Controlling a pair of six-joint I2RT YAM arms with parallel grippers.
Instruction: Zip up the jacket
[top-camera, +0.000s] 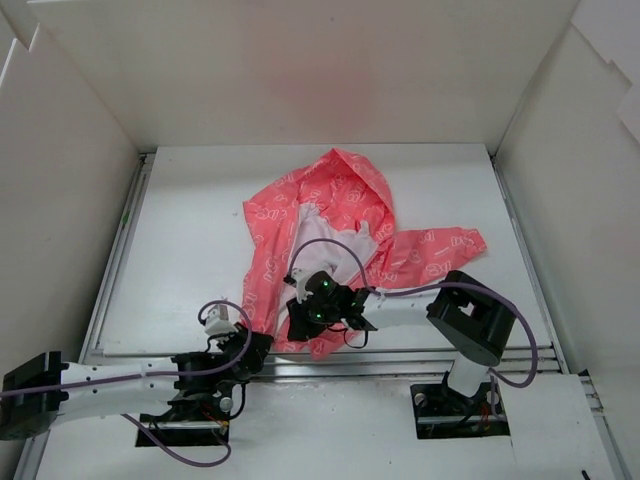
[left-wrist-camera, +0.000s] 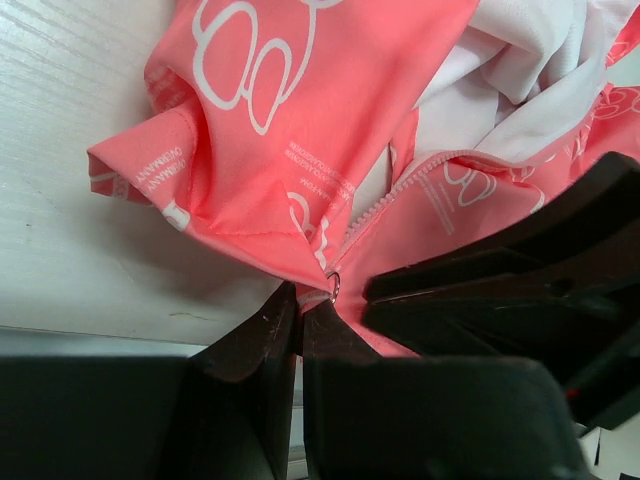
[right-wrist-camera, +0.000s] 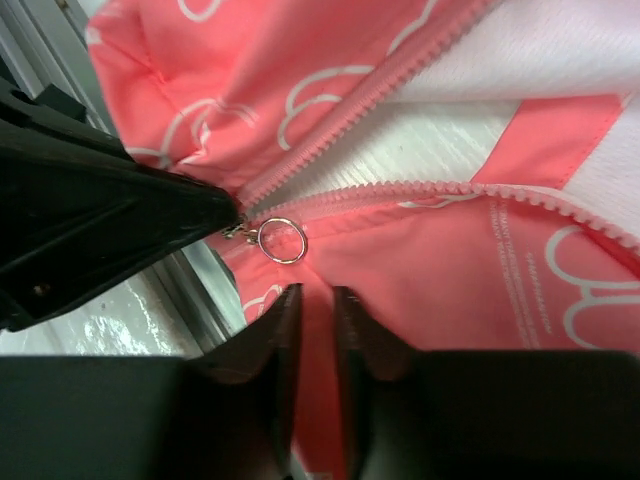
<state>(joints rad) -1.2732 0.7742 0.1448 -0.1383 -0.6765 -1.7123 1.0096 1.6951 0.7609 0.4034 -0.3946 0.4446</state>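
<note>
The coral-pink jacket (top-camera: 335, 195) lies crumpled and open on the table, white lining showing. Its zipper ring pull (right-wrist-camera: 282, 240) sits at the bottom, where the two rows of teeth (right-wrist-camera: 345, 120) meet and spread apart upward. My left gripper (left-wrist-camera: 300, 302) is shut on the hem just under the ring (left-wrist-camera: 332, 285). My right gripper (right-wrist-camera: 316, 292) points at the same spot from the other side. Its fingers (right-wrist-camera: 280, 320) stand almost together with a fold of pink fabric between them, just short of the ring. In the top view both grippers meet at the jacket's near edge (top-camera: 300, 340).
White walls (top-camera: 70, 200) box in the table (top-camera: 190, 230) on three sides. A metal rail (top-camera: 420, 355) runs along the near edge right beside the hem. Purple cables loop over both arms. The left gripper's black body (right-wrist-camera: 90, 220) is close to the right fingers.
</note>
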